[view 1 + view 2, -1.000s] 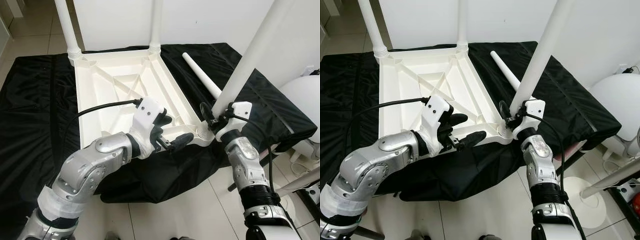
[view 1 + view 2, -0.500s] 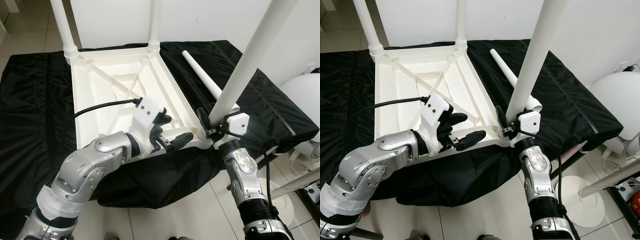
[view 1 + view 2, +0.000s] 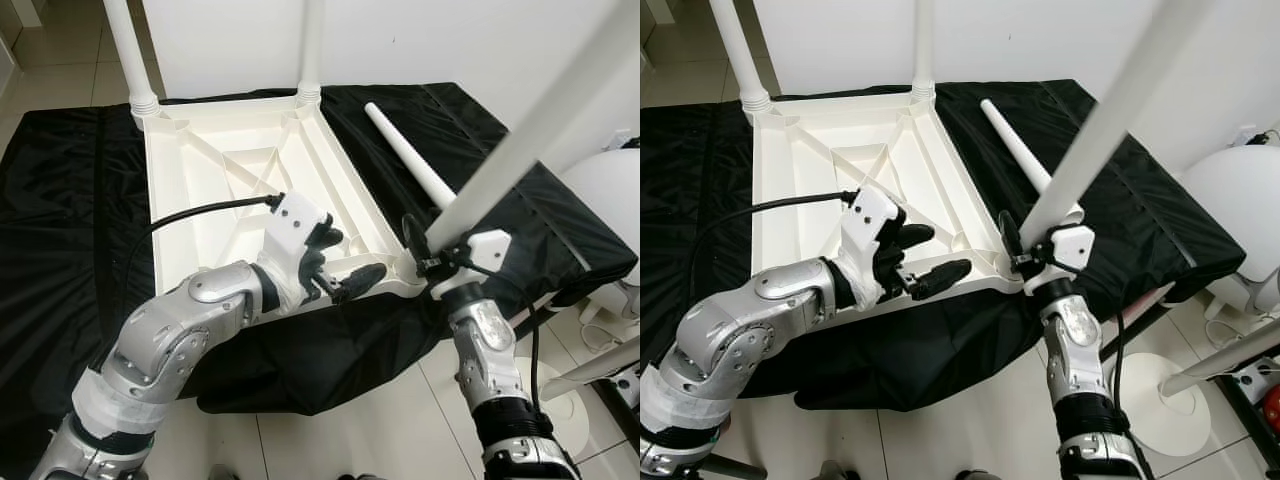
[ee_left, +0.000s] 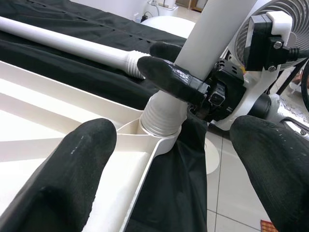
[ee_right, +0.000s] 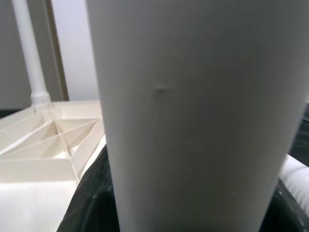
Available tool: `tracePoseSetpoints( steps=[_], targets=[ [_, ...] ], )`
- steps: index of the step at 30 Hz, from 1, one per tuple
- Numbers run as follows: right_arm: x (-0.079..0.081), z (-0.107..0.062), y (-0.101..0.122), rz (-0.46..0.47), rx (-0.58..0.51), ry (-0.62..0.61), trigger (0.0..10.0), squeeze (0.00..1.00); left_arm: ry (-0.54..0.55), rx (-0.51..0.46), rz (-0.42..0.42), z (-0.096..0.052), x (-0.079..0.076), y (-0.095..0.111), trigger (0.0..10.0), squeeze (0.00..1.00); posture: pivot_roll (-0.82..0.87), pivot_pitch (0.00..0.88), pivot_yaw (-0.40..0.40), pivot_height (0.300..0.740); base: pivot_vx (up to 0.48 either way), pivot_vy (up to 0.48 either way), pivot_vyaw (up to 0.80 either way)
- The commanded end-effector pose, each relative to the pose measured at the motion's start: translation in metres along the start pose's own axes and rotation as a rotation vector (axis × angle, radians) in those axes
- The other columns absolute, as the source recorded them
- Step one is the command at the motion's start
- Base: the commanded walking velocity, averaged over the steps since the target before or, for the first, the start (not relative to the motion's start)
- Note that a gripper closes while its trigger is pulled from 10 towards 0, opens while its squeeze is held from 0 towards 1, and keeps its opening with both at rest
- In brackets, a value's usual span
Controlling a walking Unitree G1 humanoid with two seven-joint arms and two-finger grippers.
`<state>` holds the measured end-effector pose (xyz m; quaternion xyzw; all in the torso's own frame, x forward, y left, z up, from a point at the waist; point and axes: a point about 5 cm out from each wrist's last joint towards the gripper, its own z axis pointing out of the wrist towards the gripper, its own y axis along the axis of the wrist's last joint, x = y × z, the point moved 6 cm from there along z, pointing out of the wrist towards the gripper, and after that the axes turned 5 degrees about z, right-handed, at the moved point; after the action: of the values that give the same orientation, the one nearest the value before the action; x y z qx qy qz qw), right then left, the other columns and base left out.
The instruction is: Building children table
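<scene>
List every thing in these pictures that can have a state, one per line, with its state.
Tabletop: upside down on the black sheet.
Two far legs: upright in their sockets.
Third leg: tilted, base at the near corner socket, gripped by the right end effector.
Fourth leg: lying loose on the sheet.
Left end effector: open, at the tabletop's near edge.

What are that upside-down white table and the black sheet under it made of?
The table looks like moulded plastic: glossy cream, with stiffening ribs underneath and ridged leg sockets. The sheet seems thin synthetic fabric, maybe nylon: it creases and has a dull sheen.
</scene>
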<state>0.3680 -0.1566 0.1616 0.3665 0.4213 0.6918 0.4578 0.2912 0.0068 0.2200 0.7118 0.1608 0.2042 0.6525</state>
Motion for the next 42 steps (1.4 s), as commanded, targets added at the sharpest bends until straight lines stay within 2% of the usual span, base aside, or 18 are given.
tracePoseSetpoints(
  steps=[1,5,8,9,12,19,22,26,33,37,42],
  targets=[
    [-0.005,-0.028,-0.046,0.073,0.175,-0.060,10.0,0.00,-0.098,-0.029,0.023,-0.001,-0.013,0.009,10.0,0.00,0.04,0.111,-0.025,0.740,0.000,0.000,0.00],
    [-0.002,-0.030,-0.051,0.092,0.189,-0.070,10.0,0.00,-0.098,-0.029,0.025,-0.001,-0.013,0.009,10.0,0.00,0.04,0.110,-0.027,0.740,0.000,0.000,0.00],
    [0.000,-0.029,-0.056,0.063,0.225,-0.049,10.0,0.00,-0.099,-0.030,0.025,-0.001,-0.013,0.009,10.0,0.00,0.04,0.110,-0.027,0.740,0.000,0.000,0.00],
    [0.001,-0.025,-0.061,0.011,0.286,-0.011,10.0,0.00,-0.102,-0.030,0.027,-0.001,-0.013,0.009,10.0,0.00,0.04,0.110,-0.027,0.740,0.000,0.000,0.00],
    [0.000,-0.021,-0.064,-0.022,0.329,0.017,10.0,0.00,-0.103,-0.031,0.029,0.000,-0.013,0.010,10.0,0.00,0.04,0.109,-0.021,0.740,0.000,0.000,0.00],
    [-0.004,-0.017,-0.071,0.014,0.413,0.049,10.0,0.00,-0.103,-0.034,0.035,0.000,-0.013,0.011,10.0,0.00,0.04,0.101,-0.027,0.740,0.000,0.000,0.00],
    [-0.005,-0.017,-0.072,0.010,0.421,0.053,10.0,0.00,-0.103,-0.035,0.036,0.000,-0.013,0.012,10.0,0.00,0.04,0.101,-0.027,0.740,0.000,0.000,0.00],
    [-0.006,-0.019,-0.076,0.062,0.440,0.046,10.0,0.00,-0.095,-0.040,0.037,0.000,-0.012,0.013,10.0,0.00,0.04,0.094,-0.035,0.740,0.000,0.000,0.00],
    [-0.004,-0.021,-0.083,0.066,0.473,0.013,10.0,0.00,-0.097,-0.041,0.038,0.000,-0.012,0.012,10.0,0.00,0.05,0.092,-0.039,0.740,0.000,0.000,0.00],
    [-0.004,-0.018,-0.084,0.052,0.485,-0.005,10.0,0.00,-0.097,-0.041,0.040,0.000,-0.013,0.012,10.0,0.00,0.04,0.088,-0.040,0.740,0.000,0.000,0.00],
    [-0.004,-0.012,-0.078,-0.017,0.449,-0.027,10.0,0.00,-0.098,-0.040,0.044,0.000,-0.013,0.012,10.0,0.00,0.04,0.083,-0.042,0.740,0.000,0.000,0.00]
  ],
)
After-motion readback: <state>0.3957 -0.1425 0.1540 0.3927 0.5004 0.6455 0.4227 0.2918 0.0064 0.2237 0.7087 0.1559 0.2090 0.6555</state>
